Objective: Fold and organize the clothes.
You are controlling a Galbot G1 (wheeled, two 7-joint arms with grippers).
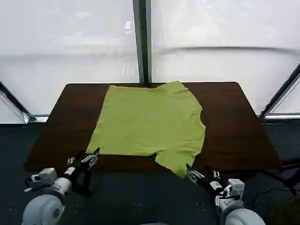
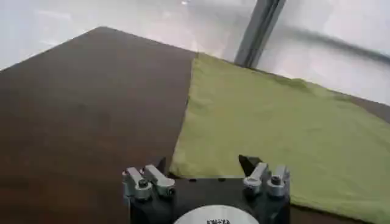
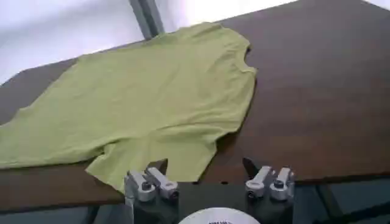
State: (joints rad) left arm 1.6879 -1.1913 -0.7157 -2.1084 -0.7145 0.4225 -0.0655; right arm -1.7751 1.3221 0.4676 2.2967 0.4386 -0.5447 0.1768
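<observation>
The clothes are one lime yellow-green T-shirt [image 1: 150, 122], spread flat on a dark brown table [image 1: 229, 126]. One sleeve [image 1: 177, 163] droops over the table's front edge. My left gripper [image 1: 91, 155] is open just off the front edge, right by the shirt's near-left corner. In the left wrist view that corner of the shirt [image 2: 274, 128] lies between the spread fingers of the left gripper [image 2: 203, 163]. My right gripper [image 1: 193, 174] is open below the front edge, beside the hanging sleeve. The right wrist view shows the shirt [image 3: 152, 103] ahead of the right gripper [image 3: 204, 164].
Bare tabletop [image 1: 70, 122] flanks the shirt on both sides. A window wall with a dark post [image 1: 140, 42] stands behind the table. Dark floor [image 1: 140, 197] lies in front of the table.
</observation>
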